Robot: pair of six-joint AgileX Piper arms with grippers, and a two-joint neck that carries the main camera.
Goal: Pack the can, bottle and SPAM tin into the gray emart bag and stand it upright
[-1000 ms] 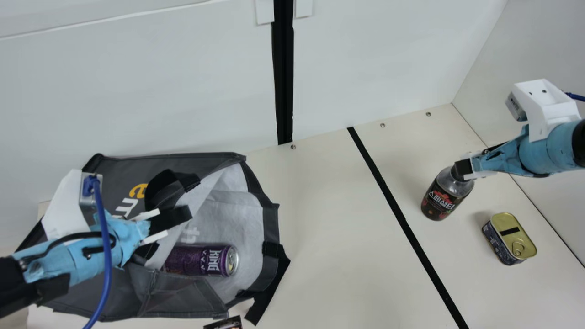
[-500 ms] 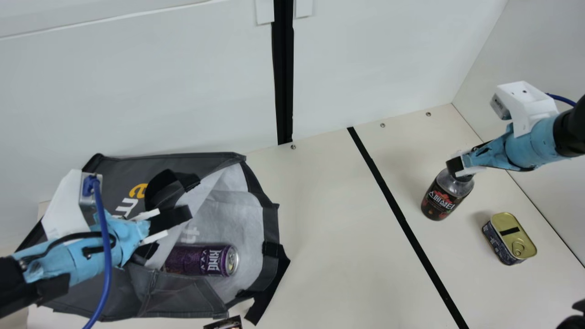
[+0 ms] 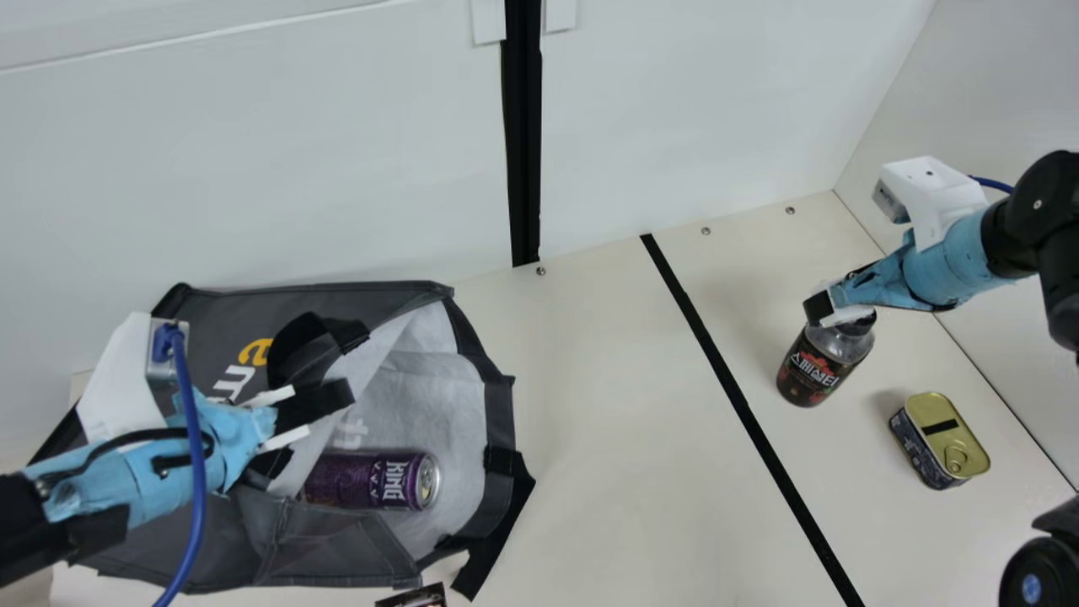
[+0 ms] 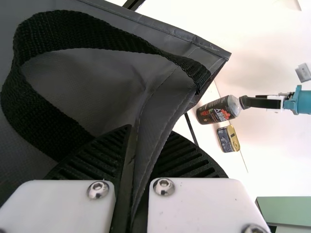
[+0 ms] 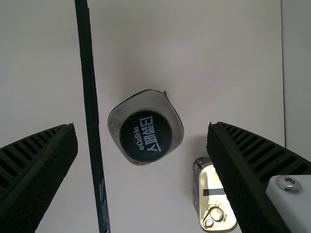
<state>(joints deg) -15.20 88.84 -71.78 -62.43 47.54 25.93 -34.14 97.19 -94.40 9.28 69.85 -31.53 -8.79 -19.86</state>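
We find the left end effector (image 3: 310, 428) closed on a fold of the gray emart bag (image 3: 312, 548), the fabric pinched between its ribbed fingers in the left wrist view. The right end effector (image 3: 830, 314) is wide open at the neck of the bottle (image 3: 816, 367); in the right wrist view we see the bottle's cap framed between its fingers, with space on either side, and nothing in its hold. The bottle stands upright on the cream surface (image 3: 607, 421). We note the SPAM tin (image 3: 940, 438) near it, pull-ring lid facing up. Both are to the right of the black strip (image 3: 742, 405) in the main view. The bag lies on its side, mouth open toward the robot's right, and inside it we observe the purple can (image 3: 371, 480) on its side, top end toward the opening. A black handle (image 3: 316, 346) is looped over the bag's upper edge.
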